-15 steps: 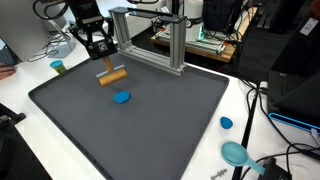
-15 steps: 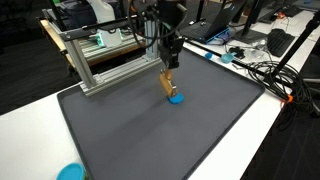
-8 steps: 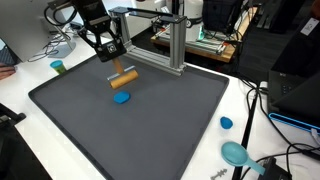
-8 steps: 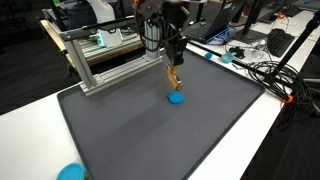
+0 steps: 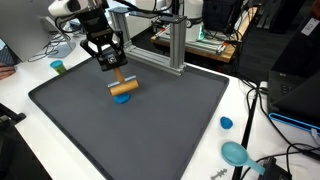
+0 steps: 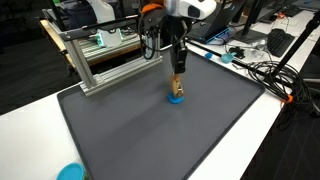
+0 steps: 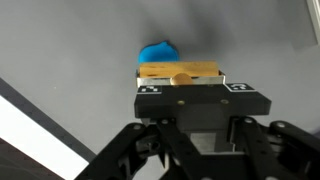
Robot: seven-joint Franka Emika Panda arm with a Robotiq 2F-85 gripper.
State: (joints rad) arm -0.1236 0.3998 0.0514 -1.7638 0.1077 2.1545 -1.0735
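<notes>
Watching from the widest thing inward, we have the dark mat spread across the table, the aluminium frame standing at its far edge, and the gripper hanging over the mat's near-frame half. Its jaws are clamped narrow on the short peg of a wooden cylinder, which lies level right over the blue disc. We cannot tell whether wood and disc touch. In the wrist view the disc peeks out just beyond the cylinder, so the two look slightly off centre to us. That is where we see the risk. A push down from here could catch the disc on its rim and skid it across the mat. The thin peg could also twist in the jaws, because the grip sits so high above the load. Against a second ago, the gripper has swung away from the frame corner and dropped. The disc, then in plain sight and apart from the wood, now sits partly hidden beneath it in an exterior view.
</notes>
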